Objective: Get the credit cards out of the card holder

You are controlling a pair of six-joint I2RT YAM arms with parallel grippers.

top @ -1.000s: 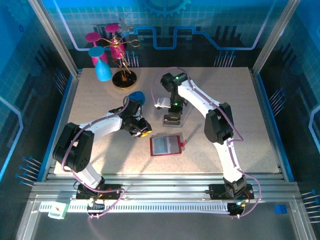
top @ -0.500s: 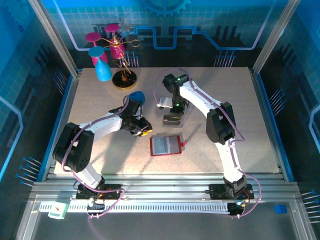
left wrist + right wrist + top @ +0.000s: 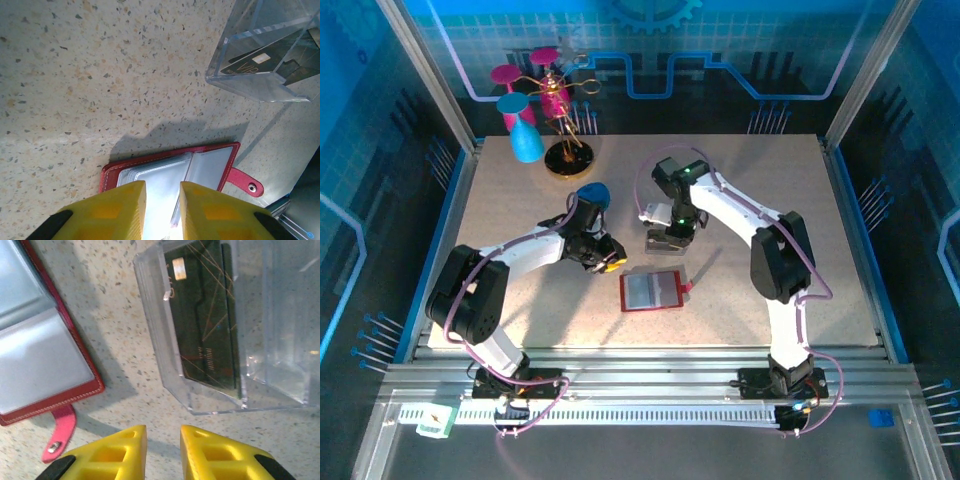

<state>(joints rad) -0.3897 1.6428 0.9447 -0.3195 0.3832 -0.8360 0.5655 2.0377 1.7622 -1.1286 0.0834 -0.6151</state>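
Observation:
The red card holder (image 3: 651, 291) lies open on the table, its grey-blue pockets (image 3: 165, 175) facing up and its snap tab (image 3: 59, 432) sticking out to the side. A dark credit card (image 3: 205, 315) lies inside the clear plastic tray (image 3: 280, 365) behind the holder. In the left wrist view the dark card (image 3: 250, 62) shows through the tray wall. My left gripper (image 3: 162, 210) hovers at the holder's left edge, slightly open and holding nothing. My right gripper (image 3: 163, 452) hangs beside the tray's near corner, slightly open and holding nothing.
A stand with pink and blue cups (image 3: 542, 110) is at the back left. A blue round object (image 3: 592, 192) lies behind the left arm. Bare speckled tabletop (image 3: 780, 300) stretches to the right of the holder.
My right arm has swung to the right and its gripper has drawn back a little from over the tray. The left arm and the holder have not moved.

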